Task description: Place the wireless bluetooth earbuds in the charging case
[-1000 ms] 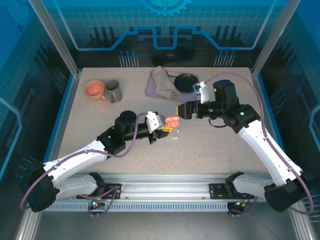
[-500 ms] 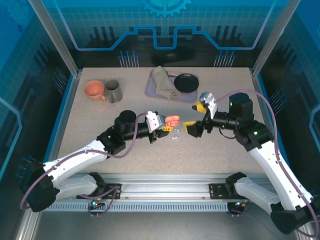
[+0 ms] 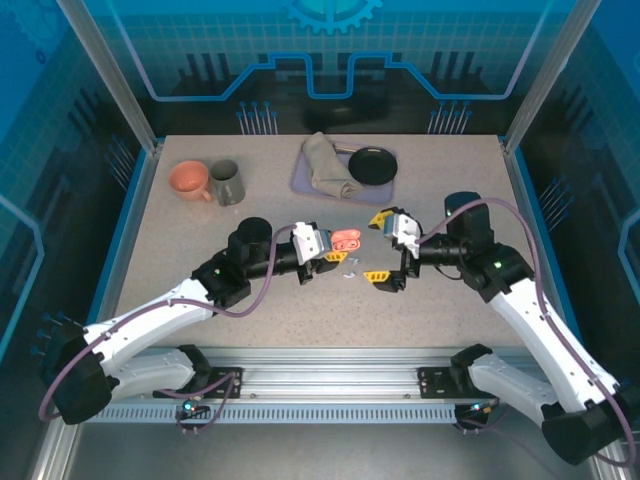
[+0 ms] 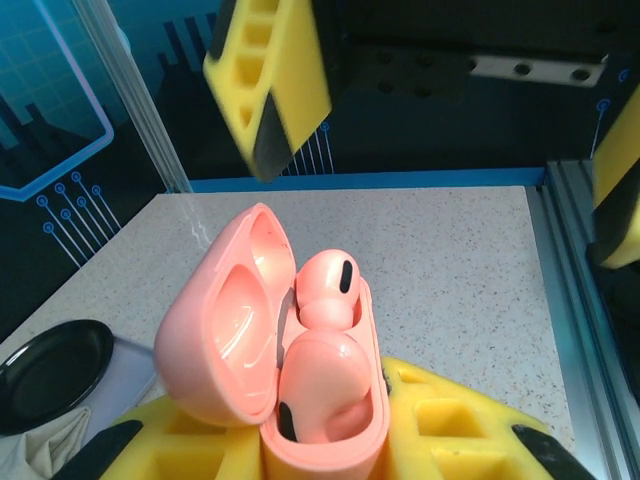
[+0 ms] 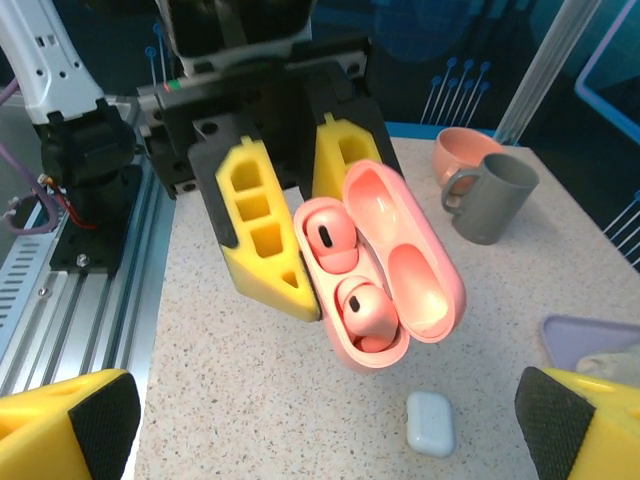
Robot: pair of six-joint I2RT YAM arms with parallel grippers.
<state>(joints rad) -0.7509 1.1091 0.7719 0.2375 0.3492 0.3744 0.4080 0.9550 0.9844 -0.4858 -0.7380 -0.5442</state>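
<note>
I count one open pink case (image 5: pixel 405 275) with two pink earbuds (image 5: pixel 365 312) seated inside it, one closed white case (image 5: pixel 430 423), two mugs in all, an orange mug (image 3: pixel 188 180) and a grey mug (image 3: pixel 226 183), one purple tray (image 3: pixel 300 177), one black dish (image 3: pixel 372 164) and one crumpled cloth (image 3: pixel 325 165)

You see the charging case (image 3: pixel 345 241) held in the left claw (image 3: pixel 324 249) above mid-surface (image 3: pixel 450 180), with two earbuds (image 5: pixel 328 240) seated inside it. The right claw (image 3: pixel 382 247), spread wide, stands just right of it. A smaller object (image 5: pixel 430 422) lies on the surface beneath the case. Two mugs (image 3: pixel 190 180) sit far left. A tray (image 3: pixel 303 182) far centre carries a cloth (image 3: pixel 325 165) and a plate (image 3: pixel 372 165).
</note>
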